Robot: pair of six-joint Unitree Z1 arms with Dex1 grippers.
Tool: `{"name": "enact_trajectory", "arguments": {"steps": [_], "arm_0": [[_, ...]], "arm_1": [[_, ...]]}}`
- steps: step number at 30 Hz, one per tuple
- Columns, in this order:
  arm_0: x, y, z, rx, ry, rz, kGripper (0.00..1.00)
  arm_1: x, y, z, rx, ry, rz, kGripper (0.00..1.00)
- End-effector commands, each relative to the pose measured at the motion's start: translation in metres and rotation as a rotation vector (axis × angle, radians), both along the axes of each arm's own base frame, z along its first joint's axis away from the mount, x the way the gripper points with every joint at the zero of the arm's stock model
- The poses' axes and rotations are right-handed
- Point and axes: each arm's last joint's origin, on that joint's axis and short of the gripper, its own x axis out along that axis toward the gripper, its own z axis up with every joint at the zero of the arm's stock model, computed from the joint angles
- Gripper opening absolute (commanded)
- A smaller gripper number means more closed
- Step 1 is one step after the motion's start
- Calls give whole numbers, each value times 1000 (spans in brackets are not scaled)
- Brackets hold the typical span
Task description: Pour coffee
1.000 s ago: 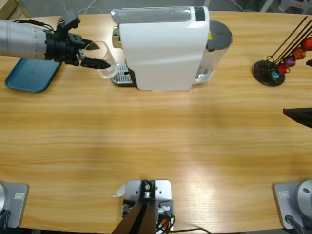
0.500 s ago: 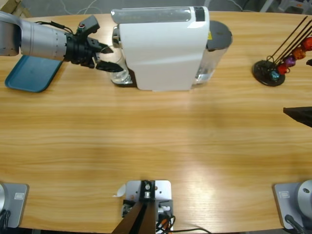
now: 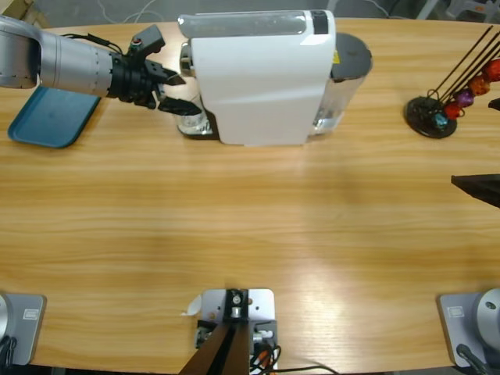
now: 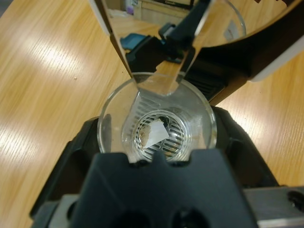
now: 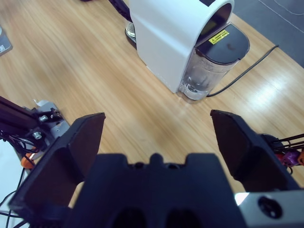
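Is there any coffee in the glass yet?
No. The glass looks empty: the metal grille of the coffee machine shows clearly through its bottom, no brown liquid.

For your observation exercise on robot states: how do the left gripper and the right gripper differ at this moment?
The left gripper is shut on a clear glass tumbler at the white coffee machine; the right gripper is open and holds nothing. The left works at the machine's drip tray; the right hangs apart, above bare table. Both have black jaws.
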Motion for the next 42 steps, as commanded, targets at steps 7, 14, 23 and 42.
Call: {"name": "enact_trajectory", "arguments": {"steps": [7, 14, 23, 42], "arm_0": [[6, -17, -19, 13, 31, -38, 479], [0, -17, -23, -25, 72, -86, 1000], [0, -5, -15, -31, 58, -56, 1000], [-33, 38, 7, -17, 22, 45, 1000]], "arm_1": [[1, -1, -15, -41, 29, 2, 1000], [1, -1, -15, -40, 29, 0, 1000], [0, -2, -13, -34, 24, -3, 1000], [-1, -4, -8, -15, 3, -11, 1000]]}}
